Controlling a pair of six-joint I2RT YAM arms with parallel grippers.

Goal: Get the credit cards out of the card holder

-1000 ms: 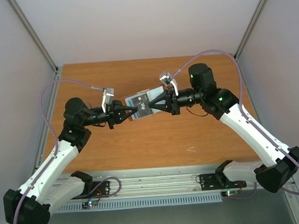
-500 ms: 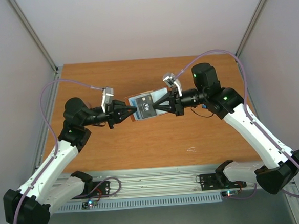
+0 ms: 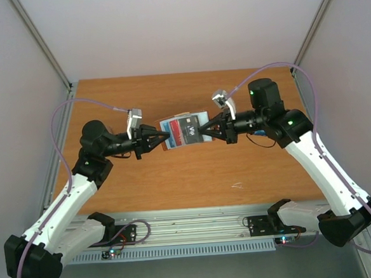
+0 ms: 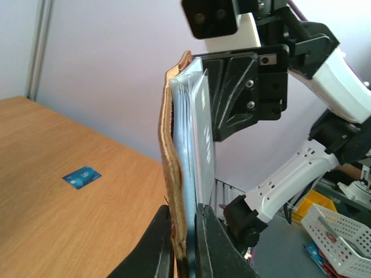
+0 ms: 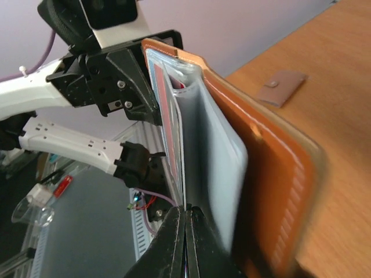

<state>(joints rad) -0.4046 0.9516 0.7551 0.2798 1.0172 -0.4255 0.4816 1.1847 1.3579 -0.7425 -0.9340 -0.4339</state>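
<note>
The brown card holder (image 3: pixel 170 125) hangs open in the air above the table's middle, pale blue-grey inside. My left gripper (image 3: pixel 167 138) is shut on its left edge; in the left wrist view (image 4: pixel 184 209) the jaws clamp the leather (image 4: pixel 169 145) edge-on. My right gripper (image 3: pixel 201 131) is shut on the black card (image 3: pixel 188 133), which sticks partly out of a pocket to the right. In the right wrist view (image 5: pixel 185 212) the jaws pinch that thin card beside the pockets (image 5: pixel 214 156). A red card (image 5: pixel 164 113) sits in the holder. The blue card (image 4: pixel 82 176) lies flat on the table.
The wooden table (image 3: pixel 175 178) is walled by grey panels at the back and both sides. A metal rail (image 3: pixel 198 230) runs along the near edge by the arm bases. A small brown leather piece with a snap lies on the table beyond the holder.
My right gripper has moved to the right, drawing the black card further out of the holder. The left gripper and the holder have stayed in place.
</note>
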